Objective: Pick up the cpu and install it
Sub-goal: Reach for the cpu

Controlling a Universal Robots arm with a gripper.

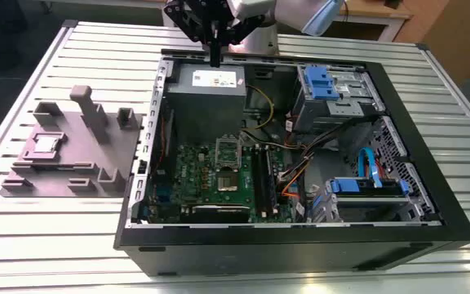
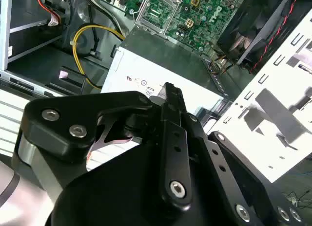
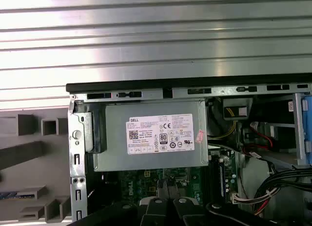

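We see one tool (image 1: 215,61), its fingers closed together and holding nothing, hanging over the far end of one open computer case (image 1: 300,248) on the slatted counter (image 1: 96,43). Its tip is just above the single grey power supply (image 1: 206,92); in both wrist views that box with its white label lies straight beneath the black fingers (image 3: 157,204). The one cpu (image 1: 46,144) sits well apart from the tool, in a recess of the one grey fixture (image 1: 88,156) on the counter at the exterior view's left, outside the case. Inside the case we count one green motherboard (image 1: 210,180) nearer than the power supply, with one socket (image 1: 228,181) at its middle, and two blue drive brackets (image 1: 318,79) towards the exterior view's right, one far and one near.
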